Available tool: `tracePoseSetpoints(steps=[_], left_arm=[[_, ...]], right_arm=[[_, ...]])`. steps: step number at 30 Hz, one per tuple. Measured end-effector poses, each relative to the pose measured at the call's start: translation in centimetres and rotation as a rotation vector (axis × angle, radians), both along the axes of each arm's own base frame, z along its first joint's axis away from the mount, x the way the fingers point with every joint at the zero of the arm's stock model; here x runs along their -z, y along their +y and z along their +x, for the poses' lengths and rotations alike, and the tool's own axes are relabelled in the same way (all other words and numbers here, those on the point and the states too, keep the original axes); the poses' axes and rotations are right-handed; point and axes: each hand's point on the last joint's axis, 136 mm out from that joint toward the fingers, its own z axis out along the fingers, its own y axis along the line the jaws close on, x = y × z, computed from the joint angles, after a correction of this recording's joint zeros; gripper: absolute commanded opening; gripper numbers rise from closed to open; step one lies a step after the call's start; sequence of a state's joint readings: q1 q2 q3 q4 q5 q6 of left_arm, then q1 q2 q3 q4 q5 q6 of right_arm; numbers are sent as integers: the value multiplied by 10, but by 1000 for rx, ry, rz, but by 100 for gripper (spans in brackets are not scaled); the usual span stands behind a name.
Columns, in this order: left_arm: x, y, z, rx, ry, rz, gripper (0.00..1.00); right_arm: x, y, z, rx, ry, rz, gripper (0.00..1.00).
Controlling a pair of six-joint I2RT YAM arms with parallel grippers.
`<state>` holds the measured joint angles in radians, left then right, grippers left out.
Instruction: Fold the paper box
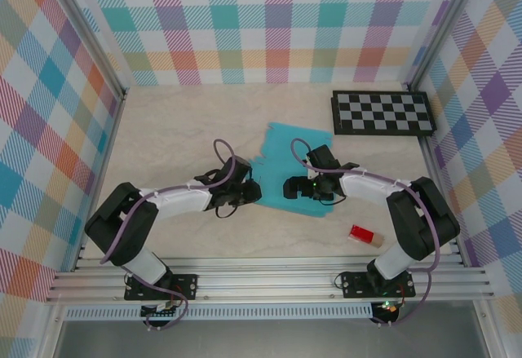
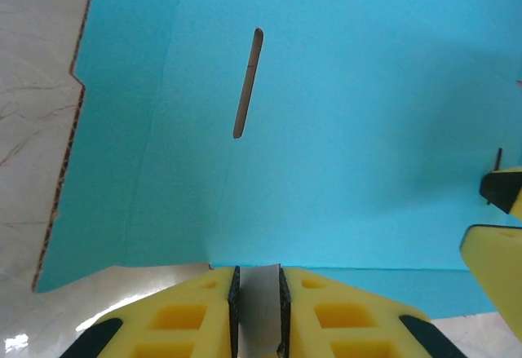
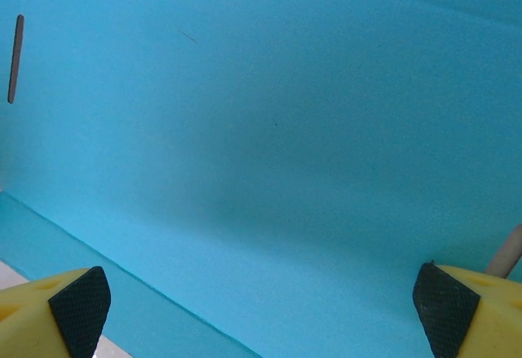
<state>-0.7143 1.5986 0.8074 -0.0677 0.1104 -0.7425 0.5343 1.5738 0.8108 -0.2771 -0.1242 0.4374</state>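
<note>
The paper box (image 1: 285, 158) lies unfolded and teal side up in the middle of the table. In the left wrist view its teal face (image 2: 326, 130) has a narrow slot (image 2: 247, 83), and a crease runs along its near edge. My left gripper (image 1: 249, 193) is at the sheet's left edge. Its jaws (image 2: 258, 293) stand a narrow gap apart with a pale grey-white strip between the pads; whether that strip is card or table, I cannot tell. My right gripper (image 1: 295, 187) hovers over the sheet's near part, wide open (image 3: 261, 309), with only teal card (image 3: 269, 130) below it.
A black-and-white checkerboard (image 1: 382, 113) lies at the back right. A small red block (image 1: 361, 234) sits near the front right, beside the right arm. Plaid walls close in the table on three sides. Both yellow fingers of the right gripper (image 2: 497, 244) reach into the left wrist view.
</note>
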Motion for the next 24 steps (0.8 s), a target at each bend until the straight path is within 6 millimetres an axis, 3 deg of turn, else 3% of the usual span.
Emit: tracePoseSetpoints(steps=[6, 18, 20, 24], left_arm=[[6, 1, 1, -5, 6, 34, 20], [0, 1, 2, 30, -8, 65, 28], [-5, 1, 3, 42, -20, 74, 29], [-23, 8, 8, 43, -54, 72, 29]], right_arm=[[0, 0, 0, 0, 0, 0, 100], [-4, -1, -4, -62, -15, -22, 100], [-12, 1, -1, -96, -27, -34, 100], [-45, 12, 18, -159, -115, -31, 100]])
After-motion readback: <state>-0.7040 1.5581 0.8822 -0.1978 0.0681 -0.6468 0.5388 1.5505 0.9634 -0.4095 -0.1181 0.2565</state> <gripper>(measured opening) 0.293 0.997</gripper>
